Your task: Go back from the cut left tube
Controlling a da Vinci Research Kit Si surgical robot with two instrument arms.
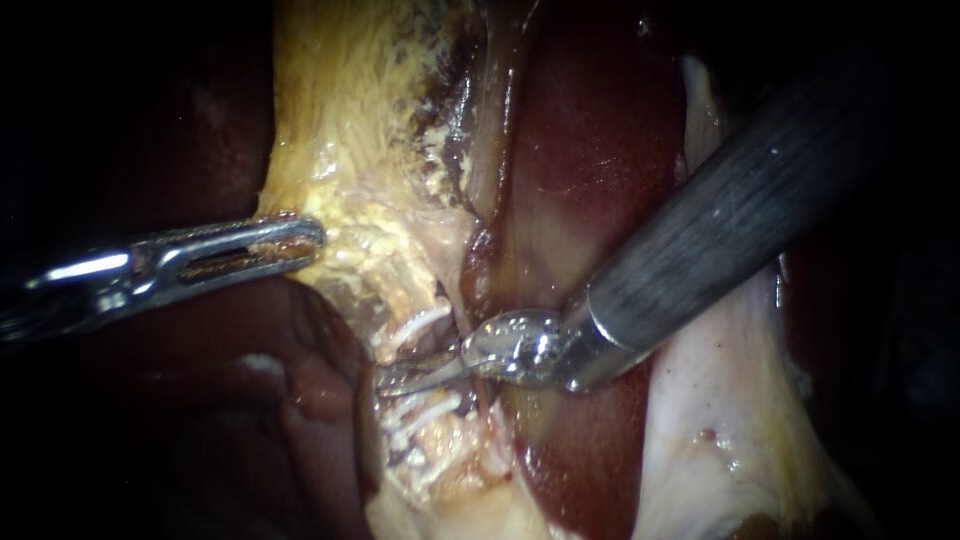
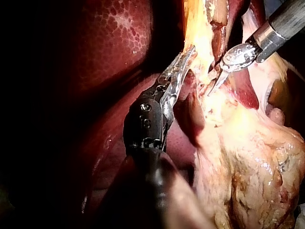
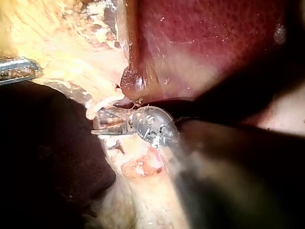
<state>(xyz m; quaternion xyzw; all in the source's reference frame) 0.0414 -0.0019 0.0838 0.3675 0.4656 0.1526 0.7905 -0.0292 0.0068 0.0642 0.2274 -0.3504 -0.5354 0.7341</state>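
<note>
Dark red liver (image 1: pixel 590 150) in the background, with pale yellow fatty tissue (image 1: pixel 340 130) draped over it. The pale left tube (image 1: pixel 400 300) carries white clips (image 1: pixel 418 322), runs out of the fatty tissue and is cut through between two clip groups. The right instrument (image 1: pixel 385 380) has a grey shaft and curved silver blades. Its tip sits in the tube's cut gap, claw narrowly parted, holding nothing. The left instrument (image 1: pixel 305 240) has a slotted silver claw, up and left of the tube, clamped on the fatty tissue's edge.
</note>
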